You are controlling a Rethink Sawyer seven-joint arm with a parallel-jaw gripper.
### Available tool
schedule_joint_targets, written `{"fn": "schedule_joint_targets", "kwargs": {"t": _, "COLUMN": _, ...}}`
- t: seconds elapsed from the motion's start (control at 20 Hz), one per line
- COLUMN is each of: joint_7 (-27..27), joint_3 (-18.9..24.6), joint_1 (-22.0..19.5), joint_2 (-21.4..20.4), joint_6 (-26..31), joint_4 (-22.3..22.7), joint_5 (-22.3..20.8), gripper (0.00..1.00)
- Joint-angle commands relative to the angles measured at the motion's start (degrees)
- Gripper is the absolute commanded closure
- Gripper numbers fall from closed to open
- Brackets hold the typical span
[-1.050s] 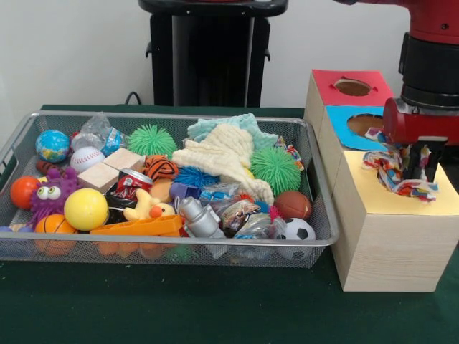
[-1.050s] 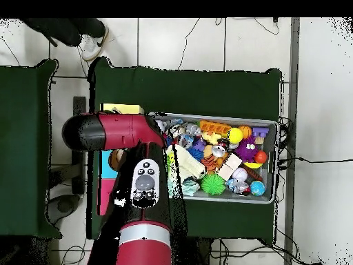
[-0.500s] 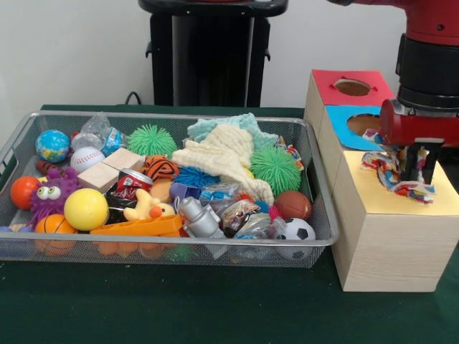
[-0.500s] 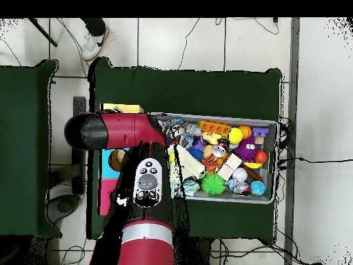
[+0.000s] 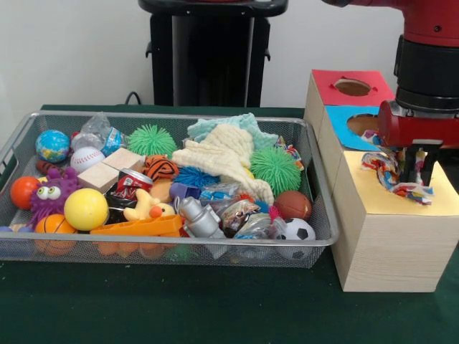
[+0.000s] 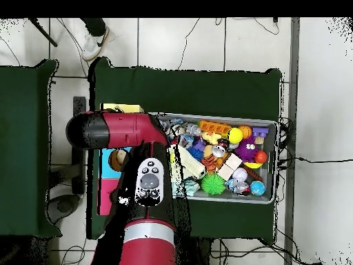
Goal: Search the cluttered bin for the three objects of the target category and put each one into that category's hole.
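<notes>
The claw (image 5: 414,166) hangs over the yellow-topped box (image 5: 391,236) at the right, gripping a multicoloured rope toy (image 5: 389,170) that rests on the yellow lid. Just behind stand the blue hole (image 5: 363,124) and red hole (image 5: 352,87). To the left, the wire bin (image 5: 319,215) lies crowded with balls, cloth (image 5: 222,154) and toys. In the overhead view the red arm (image 6: 117,131) partly hides the boxes.
</notes>
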Motion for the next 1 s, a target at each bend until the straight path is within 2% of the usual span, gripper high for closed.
{"fn": "schedule_joint_targets", "kwargs": {"t": 0.05, "joint_7": 8.06, "joint_3": 4.99, "joint_1": -4.47, "joint_2": 10.33, "joint_6": -9.46, "joint_4": 1.91, "joint_5": -0.27, "gripper": 1.0}}
{"fn": "schedule_joint_targets", "kwargs": {"t": 0.3, "joint_7": 7.63, "joint_3": 6.16, "joint_1": -5.33, "joint_2": 10.74, "joint_6": -9.56, "joint_4": 2.17, "joint_5": -0.09, "gripper": 1.0}}
{"fn": "schedule_joint_targets", "kwargs": {"t": 0.5, "joint_7": 8.23, "joint_3": 5.08, "joint_1": -4.61, "joint_2": 11.23, "joint_6": -8.91, "joint_4": 1.74, "joint_5": -0.53, "gripper": 1.0}}
{"fn": "schedule_joint_targets", "kwargs": {"t": 1.0, "joint_7": 7.12, "joint_3": 7.32, "joint_1": -6.46, "joint_2": 11.74, "joint_6": -10.59, "joint_4": 3.41, "joint_5": -0.81, "gripper": 1.0}}
